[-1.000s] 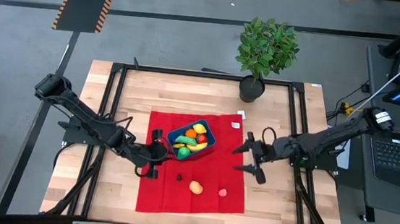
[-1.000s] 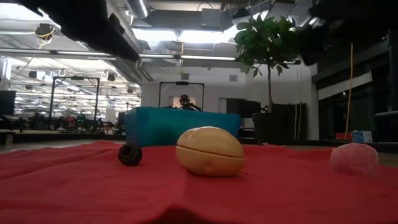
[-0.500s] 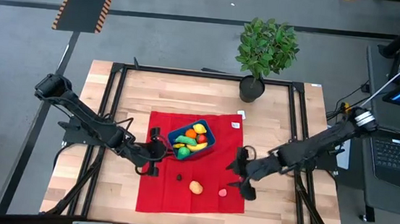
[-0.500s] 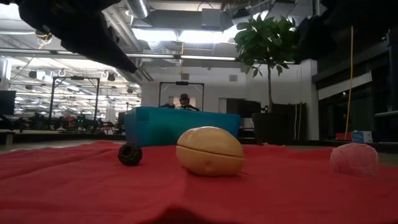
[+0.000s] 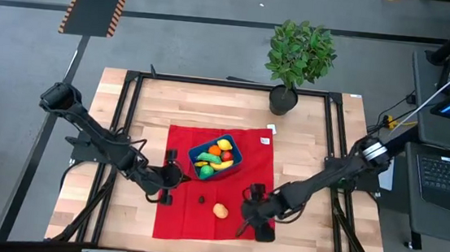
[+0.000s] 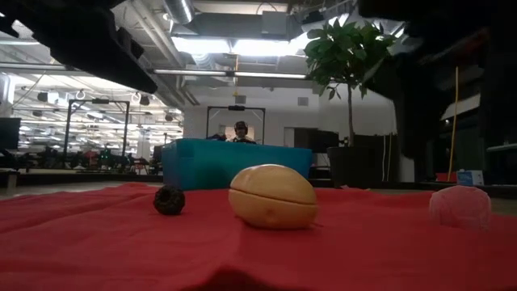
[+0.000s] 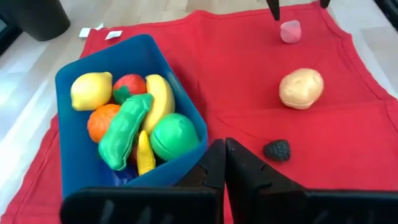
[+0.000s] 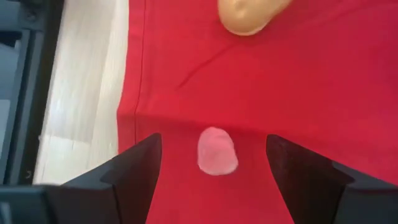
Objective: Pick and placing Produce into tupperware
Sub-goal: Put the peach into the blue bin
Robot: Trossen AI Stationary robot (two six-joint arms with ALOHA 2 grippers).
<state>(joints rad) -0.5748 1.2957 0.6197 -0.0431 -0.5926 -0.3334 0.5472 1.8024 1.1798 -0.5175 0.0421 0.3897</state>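
The blue tupperware stands on the red cloth and holds several produce pieces: lemon, banana, orange, green ones. Three pieces lie loose on the cloth: a tan potato, a dark berry and a pale pink piece. My right gripper is open above the pink piece, one finger on each side of it, apart from it. In the high view it hides that piece. My left gripper is shut, beside the tupperware's left side, touching nothing.
A potted plant stands at the table's far edge. The red cloth covers the table's middle, with bare wood to its left and right. A small white tag lies at the cloth's far right corner. Black frame rails run along the table's sides.
My right gripper has moved from above the cloth's right part toward the table's near edge, over the pink piece, staying open. The produce and the tupperware have not moved.
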